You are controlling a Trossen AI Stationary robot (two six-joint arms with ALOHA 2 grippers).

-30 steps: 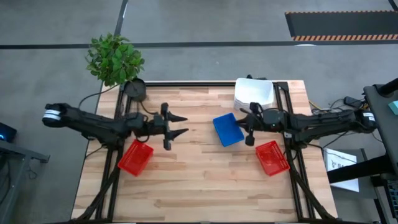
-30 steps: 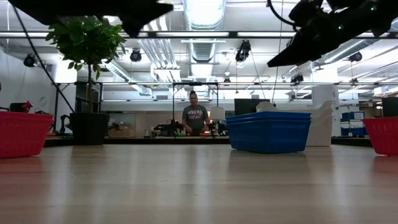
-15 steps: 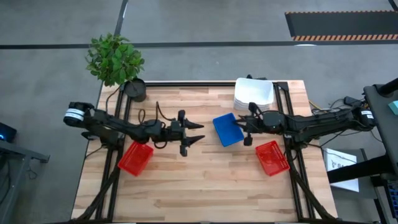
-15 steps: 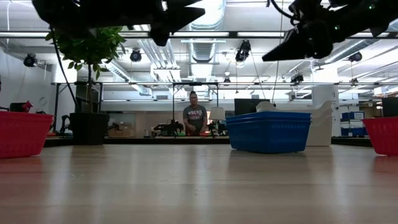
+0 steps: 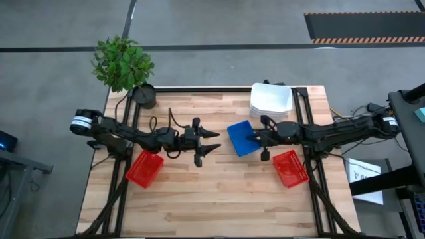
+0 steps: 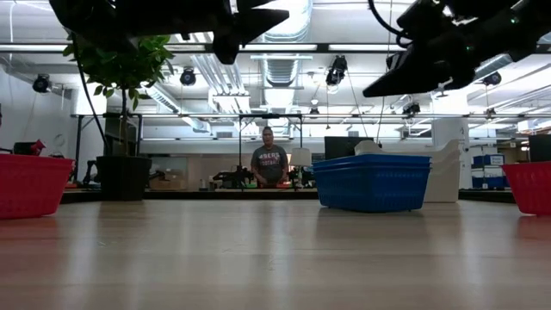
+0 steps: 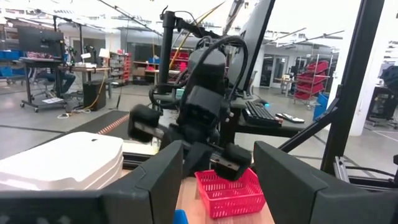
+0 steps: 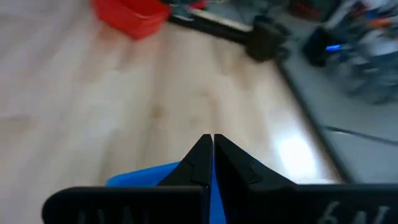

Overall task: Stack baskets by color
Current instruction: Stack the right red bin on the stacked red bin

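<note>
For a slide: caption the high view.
Open left pincer and shut right pincer flank the blue plastic basket stack on the wooden table.

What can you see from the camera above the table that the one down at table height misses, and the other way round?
Only the view from above shows the whole wooden table, the white baskets seen clearly, and where each arm reaches: the left hand open over bare wood, the right hand shut above the blue baskets. Only the low view shows the room behind, with a person standing there. Both show the plant, blue baskets and red baskets at either side.
</note>
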